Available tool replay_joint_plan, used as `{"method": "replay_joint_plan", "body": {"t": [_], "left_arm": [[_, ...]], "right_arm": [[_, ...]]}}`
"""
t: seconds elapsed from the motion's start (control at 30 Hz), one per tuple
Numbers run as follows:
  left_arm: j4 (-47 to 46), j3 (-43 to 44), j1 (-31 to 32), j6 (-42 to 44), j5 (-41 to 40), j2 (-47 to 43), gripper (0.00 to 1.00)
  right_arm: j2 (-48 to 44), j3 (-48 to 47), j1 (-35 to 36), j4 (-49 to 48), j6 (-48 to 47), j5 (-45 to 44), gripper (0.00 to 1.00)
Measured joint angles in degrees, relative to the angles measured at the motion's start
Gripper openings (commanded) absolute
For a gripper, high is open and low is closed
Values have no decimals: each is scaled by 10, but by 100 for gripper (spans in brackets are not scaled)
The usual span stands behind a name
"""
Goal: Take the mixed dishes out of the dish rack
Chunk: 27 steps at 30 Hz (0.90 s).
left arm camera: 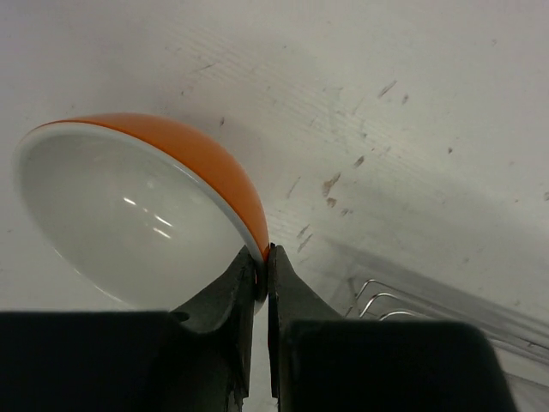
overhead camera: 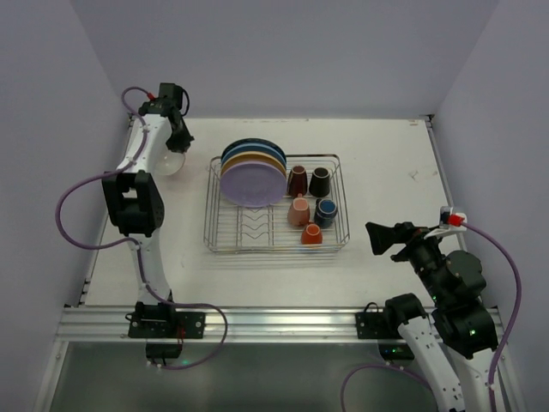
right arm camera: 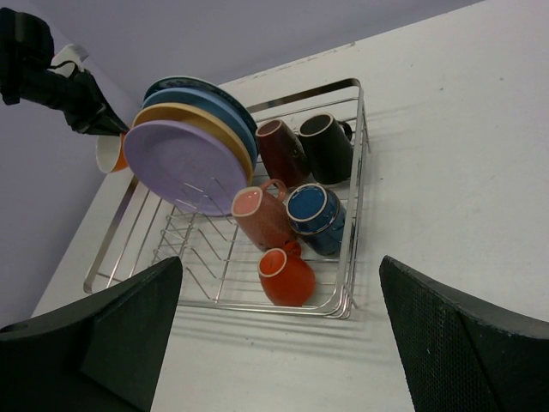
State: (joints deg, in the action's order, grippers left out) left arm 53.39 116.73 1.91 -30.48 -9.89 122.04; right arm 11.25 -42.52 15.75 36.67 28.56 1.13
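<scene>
Pale lavender walls (overhead camera: 283,51) box in a scuffed white worktop (overhead camera: 386,163), where I have one dish out of the rack and in hand. My left jaws are clenched on the rim of the orange bowl with the white inside (left arm camera: 129,215), one finger inside the lip and one outside. They hold it tipped on its side at the far left of the worktop, just beside the far-left corner of the rectangular silver wire dish rack (overhead camera: 257,248). I cannot tell whether the bowl's lower edge touches the surface. I judge this the set-down step: the next move calls for lowering the bowl, levelling it so it sits on its base rather than rolling, then letting go and lifting clear.

Everything else sits in the rack. Four round plates stand on edge in the V-dividers at its far-left end. The lavender plate (right arm camera: 184,167) is in front, followed by the yellow plate (right arm camera: 184,109) and the blue plate (right arm camera: 206,96). A darker plate (right arm camera: 184,82) stands at the very back, its rim too hidden to read. To their right lie five small cups: the brown cup (right arm camera: 281,150) and black cup (right arm camera: 326,146) on the far side, the pink cup (right arm camera: 262,219) and blue cup (right arm camera: 316,219) in the middle, and the orange cup (right arm camera: 286,276) nearest me. My right jaws are released and spread wide, hovering off the rack's near-right corner, apart from it and facing the cups.

In the way: the left wall stands close to the left arm (overhead camera: 133,202), and the rack's rim is near the bowl, so I have only a narrow strip for placing. The cups are packed close together, and lifting one may nudge its neighbour.
</scene>
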Motion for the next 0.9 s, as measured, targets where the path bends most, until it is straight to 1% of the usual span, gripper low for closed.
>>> {"method": "replay_joint_plan", "body": {"t": [0.1,0.23,0.43,0.47,0.53,0.63,0.73,0.77,0.9], "left_arm": [[28,0,1,16,-18,5,0],[36,-7,1,37,-45,7,0],[42,-12,-4,63,-40,45,0],[42,-12,-5,65,-39,53,1],[46,-12,-7,72,-38,71,5],[52,-12,-9,80,-40,87,13],[59,-10,-9,86,-52,89,26],[61,-9,-9,86,-56,89,32],[61,-8,-9,86,-66,89,42]], "right_arm": [[0,0,0,0,-2,2,99],[-1,0,0,0,-2,2,99],[-3,0,0,0,-3,2,99],[-4,0,0,0,-3,2,99],[-6,0,0,0,-3,2,99],[-9,0,0,-1,-3,2,99],[-12,2,0,-1,-3,2,99],[-12,2,0,-1,-3,2,99],[-12,6,0,-2,-4,2,99]]}}
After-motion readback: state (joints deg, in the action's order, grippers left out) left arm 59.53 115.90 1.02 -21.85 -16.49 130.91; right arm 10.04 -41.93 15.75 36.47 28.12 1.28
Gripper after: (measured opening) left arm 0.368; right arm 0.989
